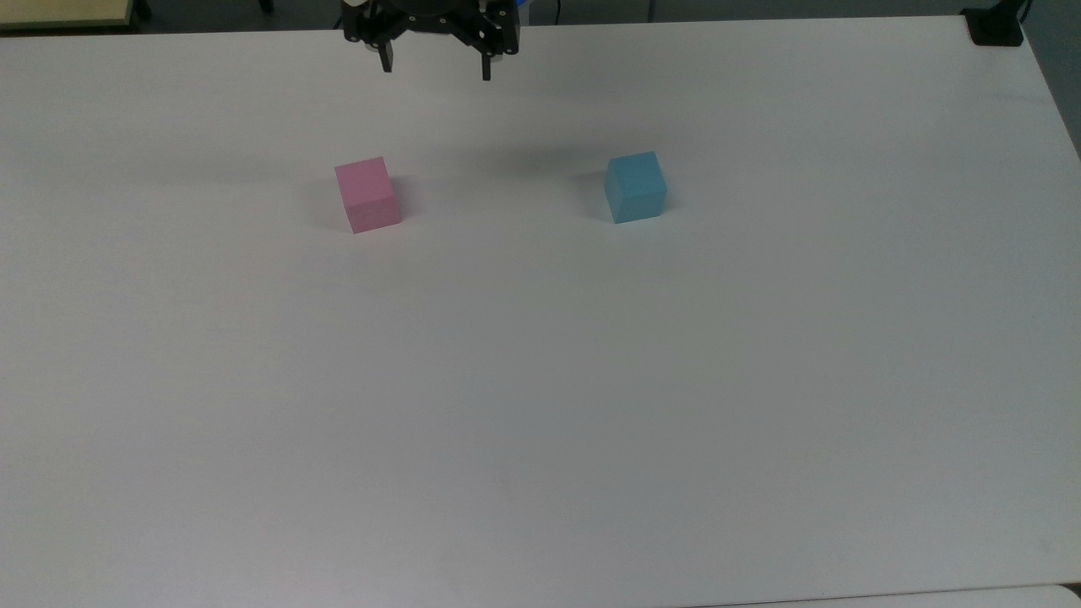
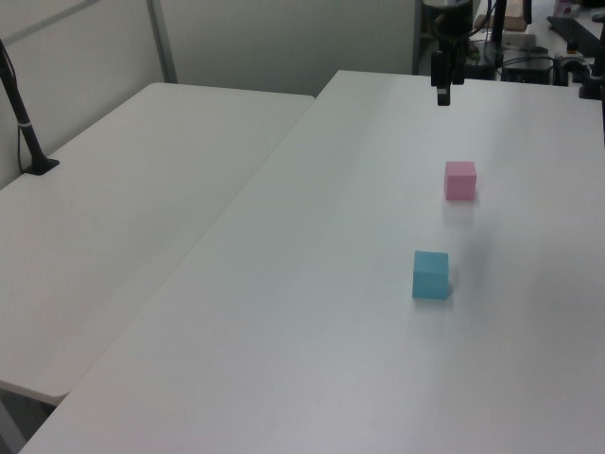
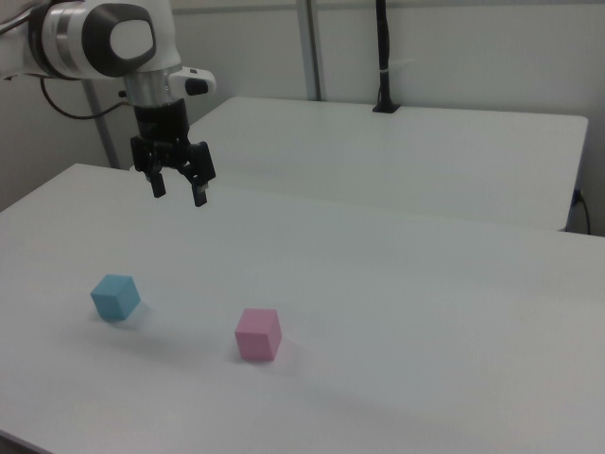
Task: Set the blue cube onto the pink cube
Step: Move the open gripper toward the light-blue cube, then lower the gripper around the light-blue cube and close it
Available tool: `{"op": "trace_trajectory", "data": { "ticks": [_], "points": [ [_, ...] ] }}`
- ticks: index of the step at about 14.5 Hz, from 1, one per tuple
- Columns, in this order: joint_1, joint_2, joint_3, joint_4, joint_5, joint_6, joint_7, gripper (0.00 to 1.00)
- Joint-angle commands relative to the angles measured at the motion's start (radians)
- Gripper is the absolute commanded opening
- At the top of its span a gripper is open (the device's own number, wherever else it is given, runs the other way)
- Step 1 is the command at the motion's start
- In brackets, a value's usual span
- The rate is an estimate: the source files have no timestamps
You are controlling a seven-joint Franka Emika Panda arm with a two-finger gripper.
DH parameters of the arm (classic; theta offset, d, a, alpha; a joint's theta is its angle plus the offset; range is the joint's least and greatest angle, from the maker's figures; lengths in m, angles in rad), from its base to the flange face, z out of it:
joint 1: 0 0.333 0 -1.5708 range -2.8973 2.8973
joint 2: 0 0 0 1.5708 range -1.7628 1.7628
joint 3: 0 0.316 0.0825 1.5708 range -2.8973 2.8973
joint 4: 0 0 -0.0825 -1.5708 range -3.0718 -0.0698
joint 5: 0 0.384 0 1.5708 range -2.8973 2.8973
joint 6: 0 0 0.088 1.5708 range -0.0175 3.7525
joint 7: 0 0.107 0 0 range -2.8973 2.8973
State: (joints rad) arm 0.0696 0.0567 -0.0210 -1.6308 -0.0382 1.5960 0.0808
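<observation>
No readable text anywhere here, as far as I can see. The blue cube (image 1: 635, 187) and the pink cube (image 1: 367, 194) both have plain faces, with no letters, numbers or stickers. The white table (image 1: 540, 380) is blank too. The robot arm (image 3: 109, 38) has a white shell with a dark round cap, and I can't make out a logo or brand mark on it. The black gripper (image 3: 178, 189) carries no legible marking either. So, no labels or signs to report.
</observation>
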Motion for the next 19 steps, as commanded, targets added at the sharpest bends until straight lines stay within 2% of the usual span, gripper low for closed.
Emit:
{"op": "trace_trajectory", "data": {
  "ticks": [1, 2, 5, 6, 9, 11, 14, 16, 18, 19],
  "points": [
    [0.059, 0.002, -0.002, -0.008, 0.009, 0.029, 0.008, 1.00],
    [0.100, 0.003, -0.014, -0.008, 0.011, 0.029, 0.008, 1.00],
    [0.287, 0.037, -0.118, -0.037, 0.015, 0.090, 0.020, 1.00],
    [0.330, 0.055, -0.132, -0.056, 0.044, 0.131, 0.022, 1.00],
    [0.426, 0.190, -0.132, -0.067, 0.060, 0.247, 0.088, 1.00],
    [0.476, 0.265, -0.132, -0.092, 0.054, 0.323, 0.079, 1.00],
    [0.525, 0.294, -0.132, -0.159, 0.044, 0.371, 0.076, 1.00],
    [0.530, 0.298, -0.132, -0.204, 0.032, 0.377, 0.074, 1.00],
    [0.530, 0.293, -0.132, -0.233, 0.024, 0.372, 0.033, 0.60],
    [0.520, 0.284, -0.132, -0.233, 0.026, 0.361, -0.005, 0.29]
  ]
}}
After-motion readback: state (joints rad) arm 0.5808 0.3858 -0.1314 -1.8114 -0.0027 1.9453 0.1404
